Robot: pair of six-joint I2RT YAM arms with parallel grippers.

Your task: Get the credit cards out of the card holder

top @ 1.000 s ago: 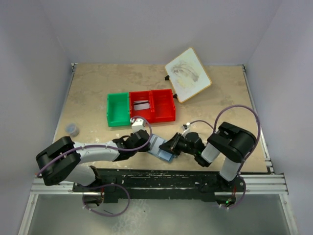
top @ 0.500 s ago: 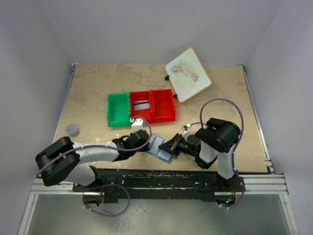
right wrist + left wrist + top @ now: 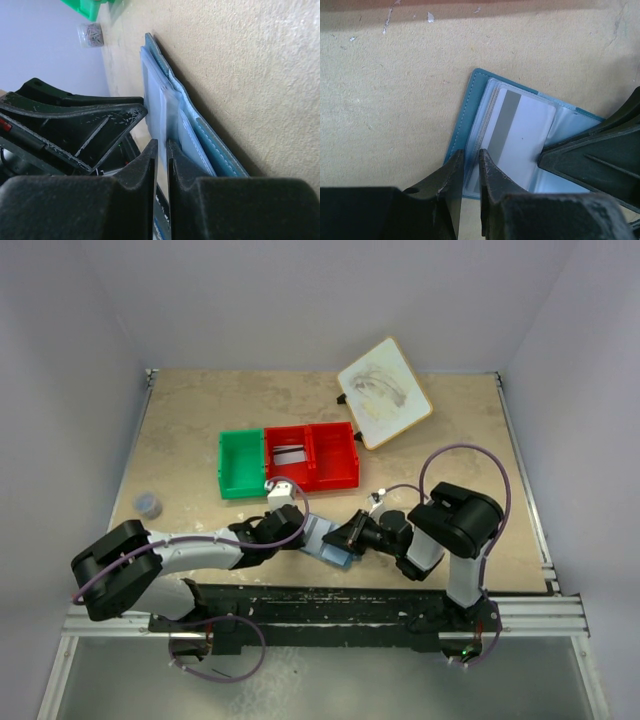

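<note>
Both pairs of jaws are drawn almost together, each with something thin caught between them. At the far left of the table (image 3: 190, 410) a small jar (image 3: 149, 503) is set well apart from everything else. The left gripper (image 3: 469, 156) is held low by the table's front edge, and its jaws are pressed on the left rim of the wallet (image 3: 470, 105), whose pale blue inner edge is seen running in between the two fingers (image 3: 454, 172). Behind it a green bin (image 3: 240, 464) is placed side by side with a red bin (image 3: 335, 455) of two compartments. In the red bin's left compartment a pale flat piece (image 3: 290, 453) is seen, too small to be named. The wallet is laid open on the table between the two grippers, in front of the bins, with its pale blue inside turned up. A grey-white card (image 3: 525, 132) with a dark stripe is shown on the wallet's left panel, turned at the same angle as the wallet. Layered edges are seen beside it, but what they belong to cannot be told. The card's right edge is met by the right gripper (image 3: 161, 146). From the right wrist the wallet is seen edge-on, and a pale thin sheet lifted off its top layer, the card by its look, is pinched between those jaws. At the rear right a white, wood-rimmed board (image 3: 385, 392) marked with grey smudges is set askew.
</note>
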